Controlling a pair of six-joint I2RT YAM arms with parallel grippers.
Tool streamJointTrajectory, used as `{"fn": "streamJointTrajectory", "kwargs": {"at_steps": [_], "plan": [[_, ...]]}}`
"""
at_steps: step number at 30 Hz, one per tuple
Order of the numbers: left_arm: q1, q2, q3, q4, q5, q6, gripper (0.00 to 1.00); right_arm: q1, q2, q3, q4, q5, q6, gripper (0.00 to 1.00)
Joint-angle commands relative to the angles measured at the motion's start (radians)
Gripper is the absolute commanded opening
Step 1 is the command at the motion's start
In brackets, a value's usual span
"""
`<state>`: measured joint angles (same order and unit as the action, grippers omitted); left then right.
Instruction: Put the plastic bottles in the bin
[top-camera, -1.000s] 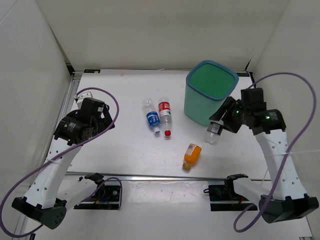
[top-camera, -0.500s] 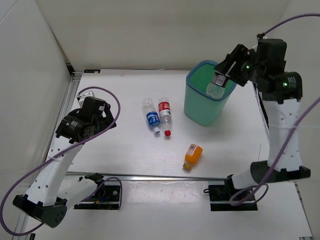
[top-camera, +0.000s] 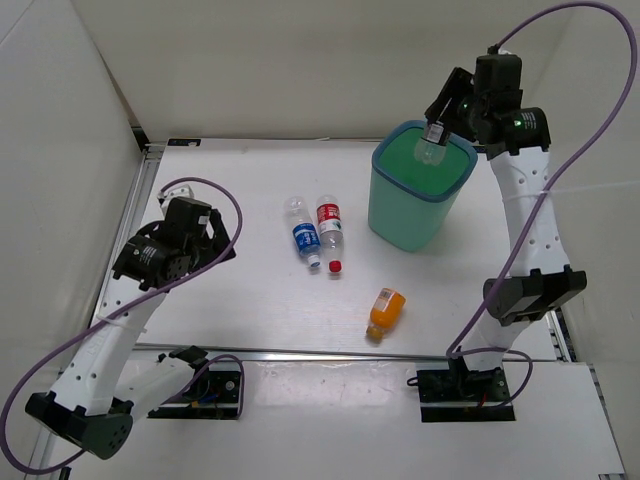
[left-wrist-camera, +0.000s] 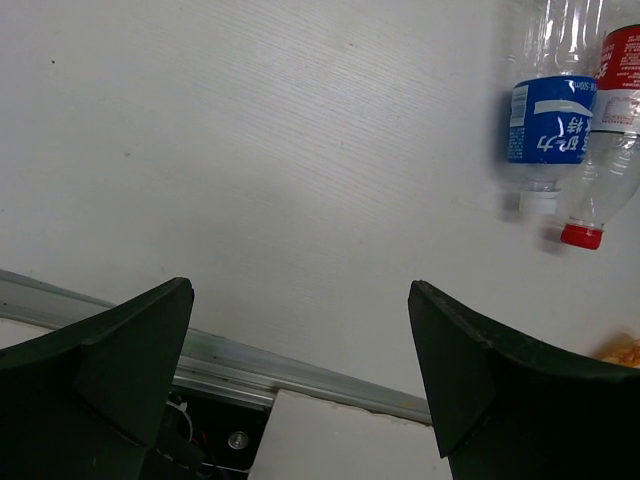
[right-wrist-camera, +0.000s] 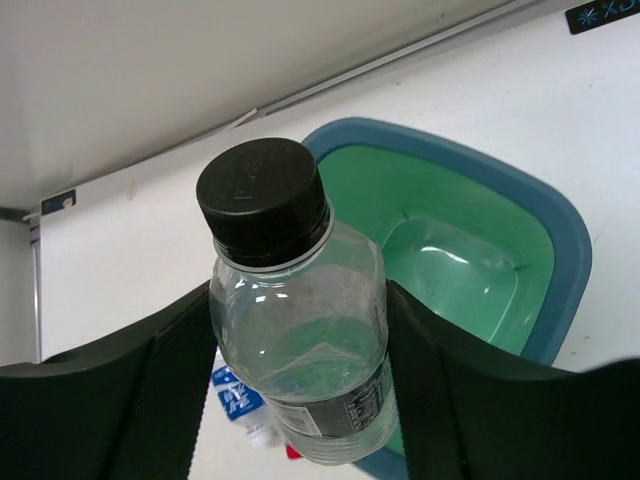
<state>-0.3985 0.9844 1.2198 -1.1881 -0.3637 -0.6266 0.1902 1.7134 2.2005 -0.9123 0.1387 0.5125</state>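
Moved: your right tool has lifted the dark-label bottle from beside the bin to above its mouth. It is clamped on the bottle, not yet released.
Left tool: wide open, empty.
Remaining on worktop: blue-label bottle, red-label bottle, orange bottle.
Binned: none visible.

Dark-label btl, black cap, held over upright teal bin mouth. Blue-label btl + red-label btl lie side by side left of it; orange btl lies nearer front.
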Motion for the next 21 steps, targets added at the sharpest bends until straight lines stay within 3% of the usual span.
{"fn": "streamJointTrajectory", "kwargs": {"at_steps": [1, 3, 5, 6, 7, 12, 14, 16, 20, 21], "plan": [[0.004, -0.009, -0.008, 0.031, 0.019, 0.010, 1.00, -0.005, 0.017, 0.039, 0.067, 0.068, -0.035, 0.70], [0.004, 0.005, 0.004, 0.054, 0.019, 0.001, 1.00, -0.005, 0.017, -0.019, 0.067, 0.078, -0.035, 0.75], [0.004, 0.031, 0.020, 0.054, 0.019, 0.001, 1.00, -0.005, 0.008, -0.033, 0.067, 0.078, -0.035, 0.85], [0.004, 0.040, 0.035, 0.054, 0.028, 0.001, 1.00, -0.005, 0.008, -0.033, 0.067, 0.078, -0.035, 0.97], [0.004, 0.054, 0.035, 0.054, 0.028, 0.001, 1.00, -0.005, 0.008, -0.033, 0.067, 0.078, -0.051, 1.00], [0.004, 0.063, 0.058, 0.054, 0.019, 0.001, 1.00, -0.005, -0.069, 0.065, -0.005, 0.116, -0.045, 1.00], [0.004, 0.042, 0.058, 0.054, 0.019, 0.001, 1.00, 0.021, -0.132, 0.015, -0.020, 0.055, -0.014, 1.00], [0.004, 0.013, 0.046, 0.074, 0.035, 0.010, 1.00, 0.080, -0.256, -0.077, -0.062, 0.045, 0.009, 1.00], [0.004, -0.049, 0.007, 0.157, 0.094, 0.022, 1.00, 0.210, -0.504, -0.460, -0.120, 0.032, 0.119, 1.00], [0.004, -0.058, -0.008, 0.185, 0.107, 0.031, 1.00, 0.263, -0.600, -0.633, -0.146, 0.032, 0.180, 1.00]]}}
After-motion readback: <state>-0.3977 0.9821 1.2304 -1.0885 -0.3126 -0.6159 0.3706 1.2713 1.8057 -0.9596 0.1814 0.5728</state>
